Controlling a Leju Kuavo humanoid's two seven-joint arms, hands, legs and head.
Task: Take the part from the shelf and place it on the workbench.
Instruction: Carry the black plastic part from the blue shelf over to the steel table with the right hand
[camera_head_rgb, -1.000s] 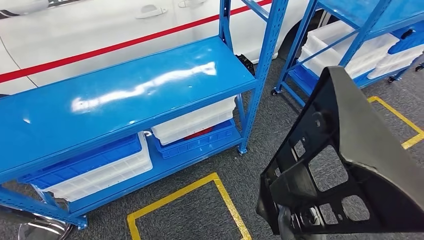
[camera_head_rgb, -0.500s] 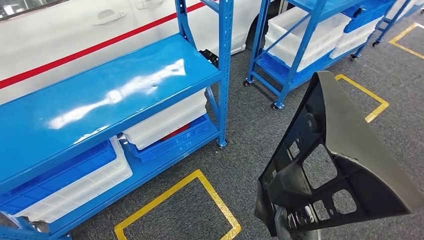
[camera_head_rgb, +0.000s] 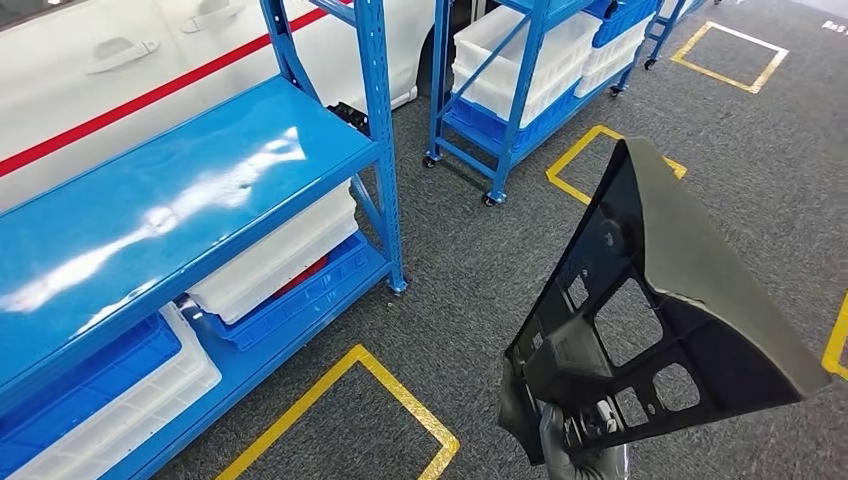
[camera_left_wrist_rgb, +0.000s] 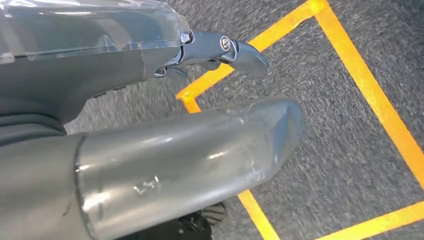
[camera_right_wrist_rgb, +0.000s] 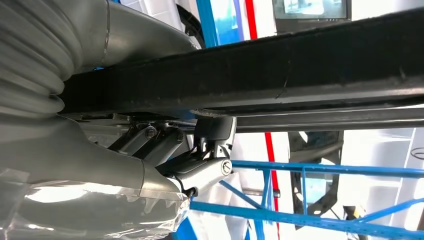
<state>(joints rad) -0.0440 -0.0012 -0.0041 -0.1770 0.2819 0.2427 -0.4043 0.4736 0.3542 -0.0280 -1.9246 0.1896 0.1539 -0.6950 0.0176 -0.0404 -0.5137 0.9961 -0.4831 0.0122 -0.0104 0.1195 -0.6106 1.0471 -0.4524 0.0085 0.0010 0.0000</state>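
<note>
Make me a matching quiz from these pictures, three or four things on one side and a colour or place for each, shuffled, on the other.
Things:
1. black part
2. white bins
3. floor tape
4. right hand

Descriptions:
A. yellow outline on grey carpet
B. grips the part's lower end
C. large triangular piece with cut-outs, carried
D. on the blue shelf's lower level

Pairs: 1-C, 2-D, 3-A, 4-B
</note>
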